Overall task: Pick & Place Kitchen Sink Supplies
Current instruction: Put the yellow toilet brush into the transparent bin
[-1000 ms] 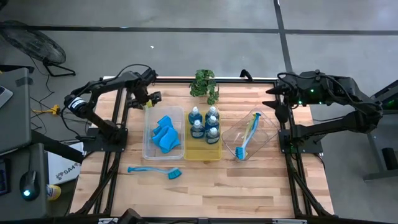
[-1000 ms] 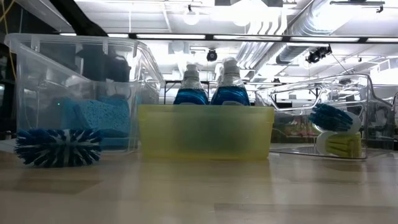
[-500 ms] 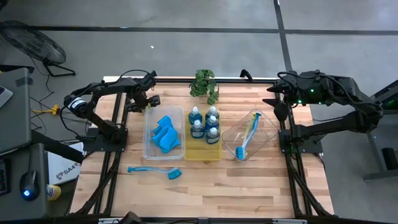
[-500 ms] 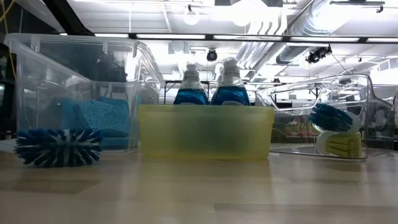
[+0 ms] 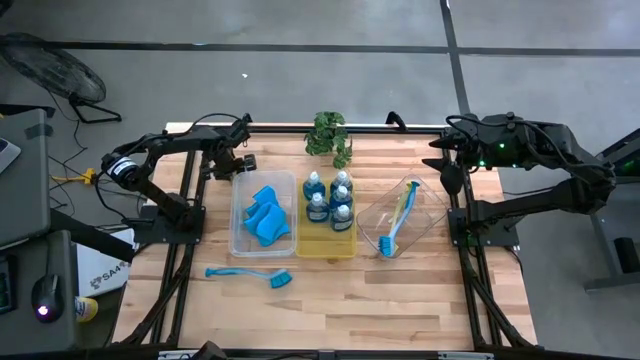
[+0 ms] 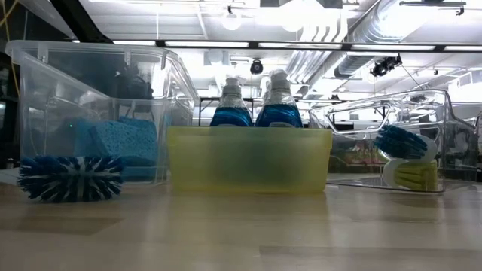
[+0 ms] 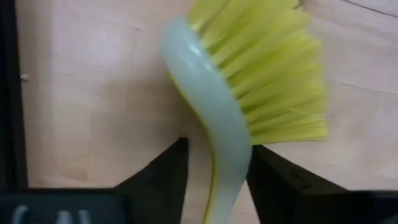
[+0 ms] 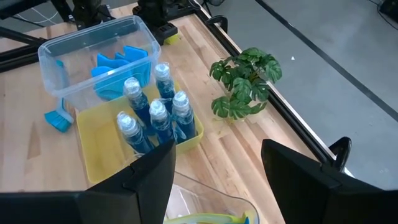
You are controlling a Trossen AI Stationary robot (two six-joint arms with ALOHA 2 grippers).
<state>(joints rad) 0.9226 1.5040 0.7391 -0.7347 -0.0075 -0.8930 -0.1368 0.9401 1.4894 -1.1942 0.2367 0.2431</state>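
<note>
From above, the light is even and fairly flat; the wooden counter [image 5: 330, 290] is well lit and things on it cast only faint, short shadows, while the grey floor around looks duller. At table height, bright ceiling lights [image 6: 231, 21] blaze behind the scene and blow out to white, so the clear bin [image 6: 98, 113] and the yellow tray [image 6: 248, 159] are backlit and hazy, and the near counter surface is soft and out of focus with a pale sheen. The left wrist view is very close: the yellow-green brush [image 7: 249, 81] looks slightly blurred, perhaps from nearness. The right wrist view is bright and clear, with straight edges bowing slightly toward the borders.
</note>
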